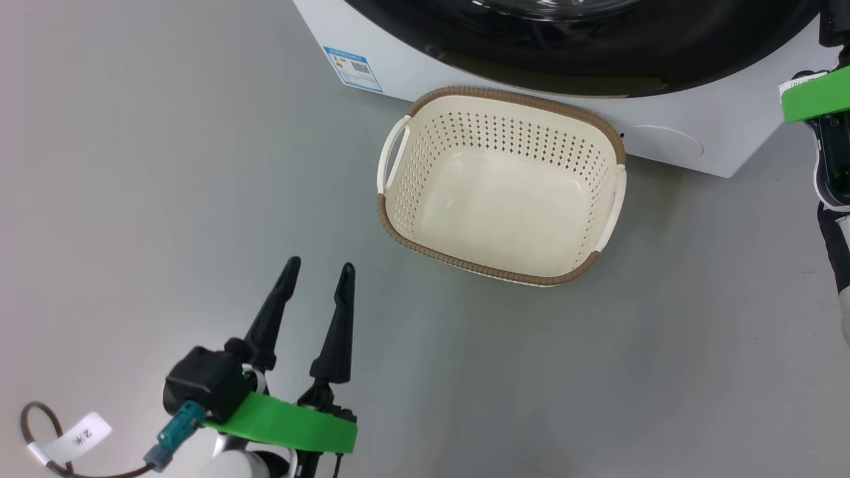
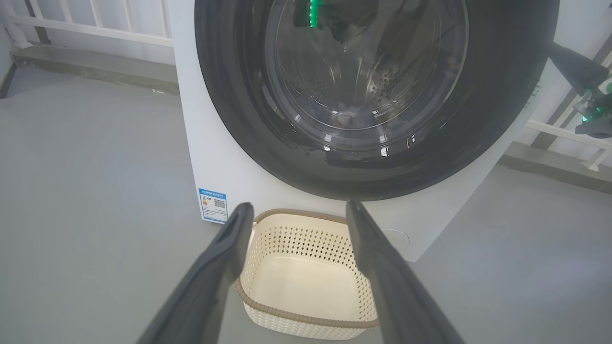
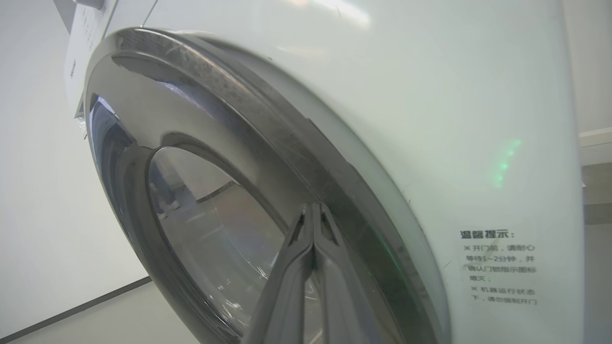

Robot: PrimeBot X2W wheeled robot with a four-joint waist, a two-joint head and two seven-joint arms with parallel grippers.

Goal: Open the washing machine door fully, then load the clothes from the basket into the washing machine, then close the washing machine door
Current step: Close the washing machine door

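Observation:
The basket [image 1: 518,97] stands on the grey floor against the washing machine [image 1: 664,143], and its inside is bare. The washing machine door [image 2: 502,105] lies flat against the white front. Low behind its glass window [image 2: 363,67] shows a dim bluish patch; whether it is the clothes I cannot tell. My left gripper [image 1: 319,263] hovers open and holds nothing, short of the basket's near left corner; in the left wrist view its fingers [image 2: 299,206] frame the basket [image 2: 306,325]. My right gripper [image 3: 313,208] is shut, its tips resting on the door's dark rim [image 3: 267,143] at the right side.
A blue label sticker [image 2: 213,205] marks the washer's lower left corner. A white railing [image 2: 95,28] runs behind the machine on the left, and more rails stand at the right [image 2: 569,131]. My right forearm with its green band [image 1: 813,99] hangs at the right edge.

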